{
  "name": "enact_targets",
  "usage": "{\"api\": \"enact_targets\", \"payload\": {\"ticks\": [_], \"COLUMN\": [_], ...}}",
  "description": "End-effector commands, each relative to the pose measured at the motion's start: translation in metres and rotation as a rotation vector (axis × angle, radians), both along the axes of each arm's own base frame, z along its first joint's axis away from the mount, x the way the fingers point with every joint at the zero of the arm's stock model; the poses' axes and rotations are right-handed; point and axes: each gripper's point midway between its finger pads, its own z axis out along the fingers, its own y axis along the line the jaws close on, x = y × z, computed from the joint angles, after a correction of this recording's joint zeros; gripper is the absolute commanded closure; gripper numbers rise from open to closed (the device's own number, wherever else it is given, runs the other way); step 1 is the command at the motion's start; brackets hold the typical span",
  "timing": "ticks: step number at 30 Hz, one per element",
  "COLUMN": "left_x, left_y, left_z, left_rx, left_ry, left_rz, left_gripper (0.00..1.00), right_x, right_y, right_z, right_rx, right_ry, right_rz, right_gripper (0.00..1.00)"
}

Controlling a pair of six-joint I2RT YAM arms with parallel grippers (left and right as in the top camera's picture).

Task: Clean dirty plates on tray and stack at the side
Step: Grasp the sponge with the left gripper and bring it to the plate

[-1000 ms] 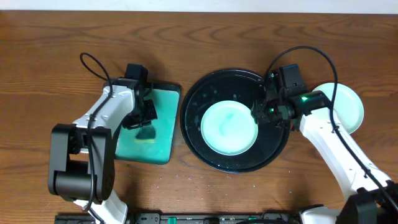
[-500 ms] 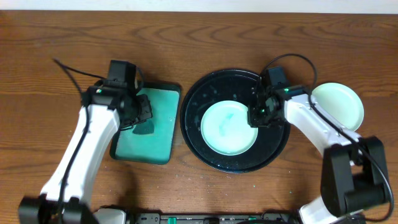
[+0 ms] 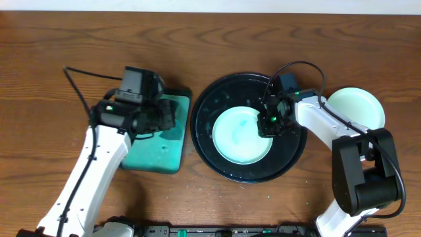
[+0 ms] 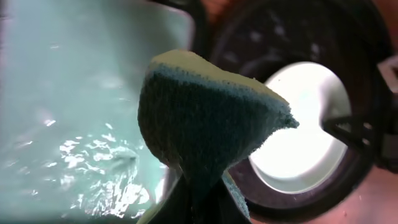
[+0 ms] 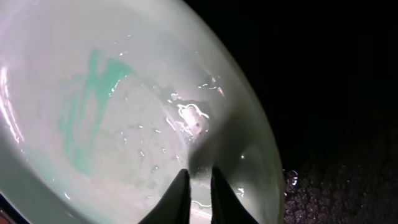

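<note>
A pale mint plate (image 3: 242, 135) with a teal smear lies in the black tray (image 3: 214, 99); the smear shows in the right wrist view (image 5: 87, 106). My right gripper (image 3: 268, 124) has its fingers close together, tips (image 5: 198, 177) on the plate's inner surface just inside its right rim. My left gripper (image 3: 164, 117) is shut on a dark teal sponge (image 4: 205, 124) and holds it above the right edge of the green soap tray (image 3: 154, 151), near the black tray's left rim. A second mint plate (image 3: 358, 112) sits on the table to the right. No third plate shows.
The green soap tray holds wet suds (image 4: 93, 155). The right arm's link (image 3: 329, 128) crosses between the black tray and the plate at the side. Water drops lie on the black tray (image 5: 292, 180).
My left gripper has lifted the sponge off the green soap tray and moved right toward the black tray. My right gripper has shifted slightly left onto the plate's right edge.
</note>
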Motion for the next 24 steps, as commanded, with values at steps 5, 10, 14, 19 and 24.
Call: {"api": "enact_targets", "payload": {"ticks": [5,10,14,19,24], "left_x": [0.001,0.001,0.005,0.013,0.017], "left_y": [-0.036,-0.047,-0.032,-0.050,-0.104], "left_z": [0.007,0.010,0.005,0.009,-0.004], "left_rx": [-0.030,-0.036,0.042,-0.024,-0.133], "left_ry": [-0.062,-0.088,-0.096,-0.115,-0.093], "left_rz": [-0.119,-0.146,-0.106,-0.089,-0.148], "left_gripper": [0.93,0.93,0.93,0.93,0.93], "right_x": [0.017,0.007,-0.014,-0.025,-0.028], "right_y": [-0.030,-0.053,-0.035,-0.011,-0.009], "right_z": [0.055,0.047,0.021,0.005,-0.002], "right_rx": [-0.088,-0.138,-0.063,0.039,0.043], "right_ry": [-0.181,-0.123,-0.036,-0.030,-0.029], "right_rz": [-0.079,-0.149,-0.096,-0.036,-0.059], "right_gripper": [0.79,0.77,0.76,0.80,0.94]}}
